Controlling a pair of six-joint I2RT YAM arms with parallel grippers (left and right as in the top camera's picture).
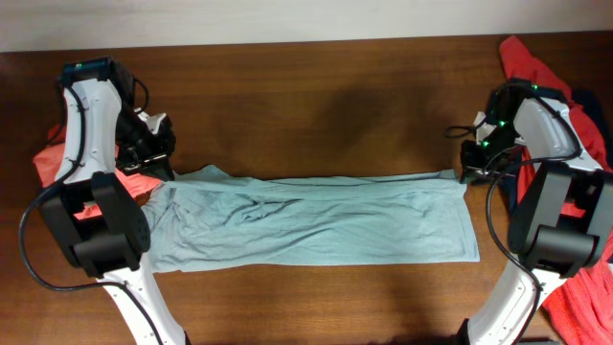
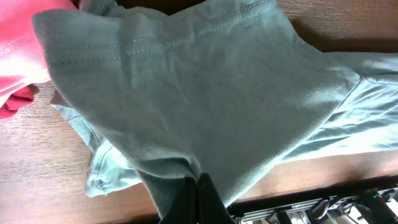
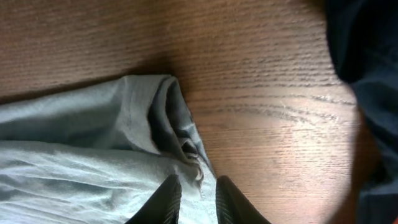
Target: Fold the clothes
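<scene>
The grey-blue T-shirt [image 1: 316, 220] lies flat across the middle of the table [image 1: 316, 105]. My left claw [image 2: 199, 190] pinches its sleeve end at ten o'clock, my right claw [image 3: 194, 194], part open, is at its hem corner at two. Thin, limp, light knit: I judge hemmed edges the surest hold.

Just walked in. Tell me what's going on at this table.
Two robot arms are folding a pale grey-blue T-shirt, which lies as a long band across the table. The left gripper pinches its sleeve end, and the right gripper is part open at the opposite hem corner. Coral-red clothes and a navy piece lie at the sides.
</scene>
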